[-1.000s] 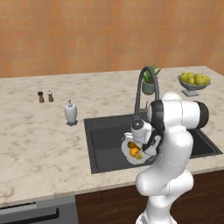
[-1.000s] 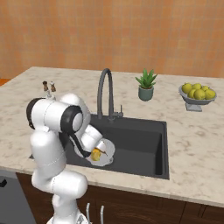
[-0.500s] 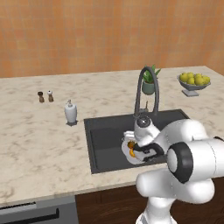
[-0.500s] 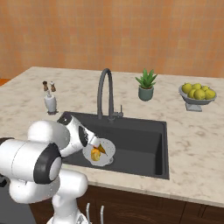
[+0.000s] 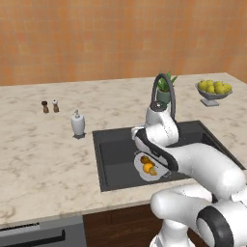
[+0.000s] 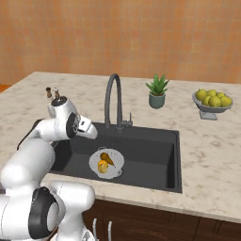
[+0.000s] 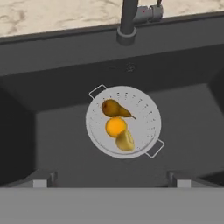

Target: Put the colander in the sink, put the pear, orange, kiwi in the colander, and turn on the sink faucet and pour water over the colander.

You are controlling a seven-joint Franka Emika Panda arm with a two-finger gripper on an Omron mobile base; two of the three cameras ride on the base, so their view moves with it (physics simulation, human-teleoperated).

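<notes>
Three fruits are sitting together in the colander point(image 7: 124, 122): the pear point(image 7: 114, 108) is lying on its side with its stem pointing across the bowl, the orange point(image 7: 116, 126) is touching it, and the kiwi point(image 7: 125, 140) is nestling against the orange on the far side from the pear. I'm reading that as the loading part done, judging by how they lie. The colander itself is resting flat on the floor of the sink point(image 7: 57, 131), its two little handles sticking out at opposite sides, and it's sitting a little out from the tap's base, which I judge puts it roughly where a stream from the arched spout would fall.

My fingers point(image 7: 39, 180) are standing wide apart and holding nothing; my gripper point(image 7: 111, 181) is hovering above the basin, looking straight down at the bowl, well clear of the fruit. That makes sense to me: nothing more needs carrying, so my jaws are free for the lever.

The sink faucet point(image 6: 113, 99) is rising from the counter behind the basin, and no water is running from it. In my own view its base and small lever handle point(image 7: 148, 13) are showing at the top. I'm judging the next job is a push on that handle.

Further out, a soap dispenser point(image 5: 77, 123) is standing beside the sink, a potted plant point(image 6: 157, 91) behind it, and a bowl of lemons point(image 6: 212, 101) well off along the counter.
</notes>
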